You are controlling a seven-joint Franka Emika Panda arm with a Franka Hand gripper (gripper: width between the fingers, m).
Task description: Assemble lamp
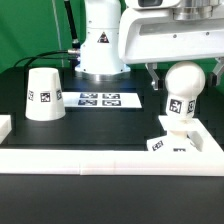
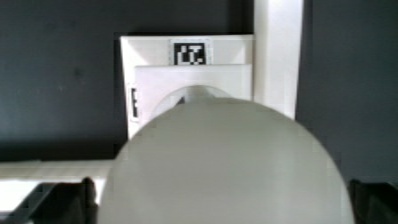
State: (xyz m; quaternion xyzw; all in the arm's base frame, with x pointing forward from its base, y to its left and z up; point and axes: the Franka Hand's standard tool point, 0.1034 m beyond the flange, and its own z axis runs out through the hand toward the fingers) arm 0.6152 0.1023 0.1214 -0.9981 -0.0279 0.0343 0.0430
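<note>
The white bulb [image 1: 182, 95] stands upright in the small square base [image 1: 170, 143] at the exterior view's right, against the white rail. My gripper [image 1: 183, 72] hangs just over the bulb's round head. In the wrist view the bulb [image 2: 222, 150] fills the foreground above the base [image 2: 187, 70]. My gripper [image 2: 214, 205] straddles it, one dark finger [image 2: 54, 205] on each side, and narrow gaps show, so it is open. The cone shade [image 1: 43, 93] stands alone at the exterior view's left.
The marker board [image 1: 100, 99] lies flat at the middle back, before the robot's body [image 1: 100, 40]. A white rail [image 1: 100, 158] runs along the front and up the right side of the black table.
</note>
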